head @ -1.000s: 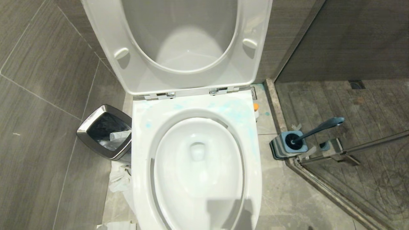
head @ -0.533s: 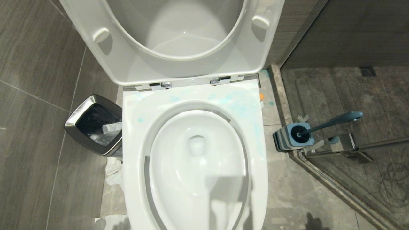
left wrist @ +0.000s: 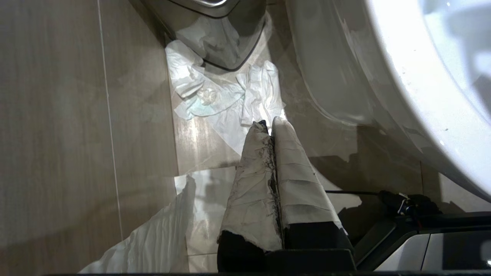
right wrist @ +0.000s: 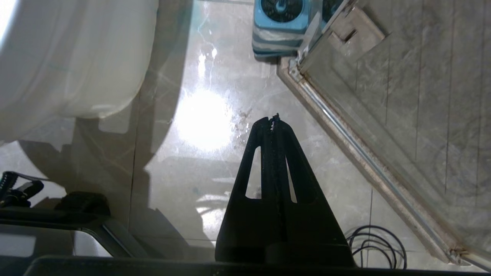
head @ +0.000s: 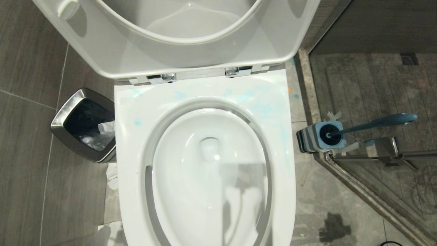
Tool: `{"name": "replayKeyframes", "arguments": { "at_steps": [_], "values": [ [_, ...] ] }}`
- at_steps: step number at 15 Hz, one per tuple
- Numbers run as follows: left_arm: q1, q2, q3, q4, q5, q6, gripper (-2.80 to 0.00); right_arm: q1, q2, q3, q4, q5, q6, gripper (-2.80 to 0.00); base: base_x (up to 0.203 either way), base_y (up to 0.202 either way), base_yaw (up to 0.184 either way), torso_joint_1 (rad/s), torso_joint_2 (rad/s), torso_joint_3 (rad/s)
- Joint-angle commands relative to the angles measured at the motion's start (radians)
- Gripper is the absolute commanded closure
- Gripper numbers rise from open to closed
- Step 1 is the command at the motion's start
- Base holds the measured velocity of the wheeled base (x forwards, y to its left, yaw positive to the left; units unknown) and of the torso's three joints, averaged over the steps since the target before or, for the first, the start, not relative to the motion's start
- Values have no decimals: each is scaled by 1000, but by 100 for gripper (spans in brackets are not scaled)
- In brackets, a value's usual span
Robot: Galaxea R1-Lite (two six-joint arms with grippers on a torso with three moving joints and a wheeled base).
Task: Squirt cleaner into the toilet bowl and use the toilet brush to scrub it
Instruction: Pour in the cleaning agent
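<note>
**Head view has tipped closer to the toilet; both arms parked, nothing picked up**

Head view shows the whole scene larger and higher than a second ago: your camera has moved, not the objects. The toilet bowl point(head: 205, 177) now fills the middle, seat and lid point(head: 177, 37) raised. Pale turquoise cleaner point(head: 263, 109) shows only as faint smears on the rear rim; I judge the squirting step either done lightly or not counted yet, and no bottle can be made out.

Your left gripper point(left wrist: 270, 128) hangs low beside the bowl's outer wall, its wrapped fingers pressed together on nothing, crumpled tissue point(left wrist: 215, 96) on the floor just ahead of its tips and the steel waste bin point(head: 83, 124) beyond that.

Your right gripper point(right wrist: 273, 120) is likewise pressed together and empty above bare floor tile. The toilet brush point(head: 372, 124) stands in its light-blue holder point(right wrist: 280, 23), well ahead of those fingertips, by the shower door track point(right wrist: 345, 126). Expect the right arm to make that reach.
</note>
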Motion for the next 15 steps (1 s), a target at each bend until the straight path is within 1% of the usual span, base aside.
{"name": "replayKeyframes", "arguments": {
  "at_steps": [1,12,15],
  "values": [
    [-1,0,0,0,0,0,0,0,2,0,0,1,0,0,0,0,0,-2,2,-207],
    [0,0,2,-3,-1,-1,0,0,2,0,-1,1,0,0,0,0,0,3,3,-197],
    [0,0,2,-3,-1,-3,0,0,2,-2,6,4,-2,0,0,0,0,5,2,-88]
  ]
}}
